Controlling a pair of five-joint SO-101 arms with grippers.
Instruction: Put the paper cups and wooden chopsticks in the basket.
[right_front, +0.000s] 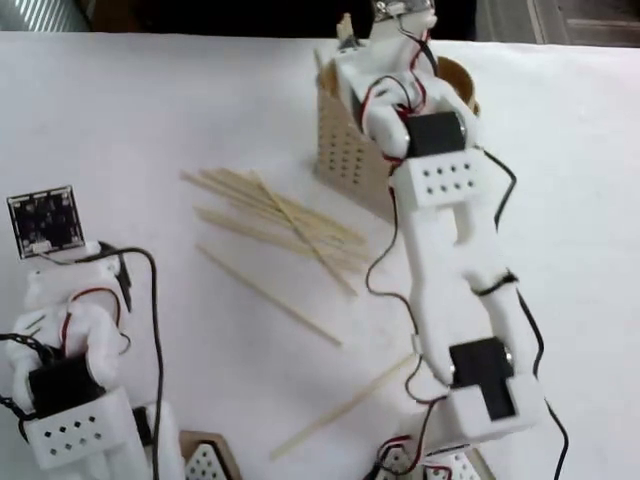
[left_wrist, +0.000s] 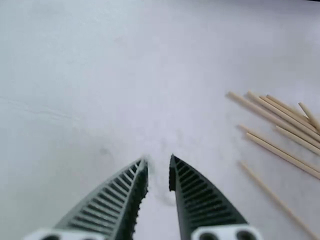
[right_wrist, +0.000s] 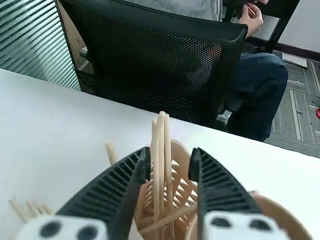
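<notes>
A pile of wooden chopsticks (right_front: 280, 220) lies fanned out mid-table, with two loose ones (right_front: 270, 290) nearer the front. The perforated plastic basket (right_front: 345, 150) stands at the far edge. A brown paper cup (right_front: 462, 80) shows beside the right arm (right_front: 440, 180), which stretches over the basket. My right gripper (right_wrist: 170, 152) hangs open above the basket (right_wrist: 180, 200). Several upright chopsticks (right_wrist: 161, 150) stand between its jaws, with a gap on one side, and the cup rim (right_wrist: 275, 210) lies close by. My left gripper (left_wrist: 157, 162) sits low over bare table, slightly open and holding nothing, beside the pile (left_wrist: 280, 125).
The left arm (right_front: 70, 400) sits at the front left corner, with a black square board (right_front: 45, 220) on it. A black mesh chair (right_wrist: 160, 50) stands beyond the table's far edge. White tabletop (right_front: 150, 120) spreads left of the basket.
</notes>
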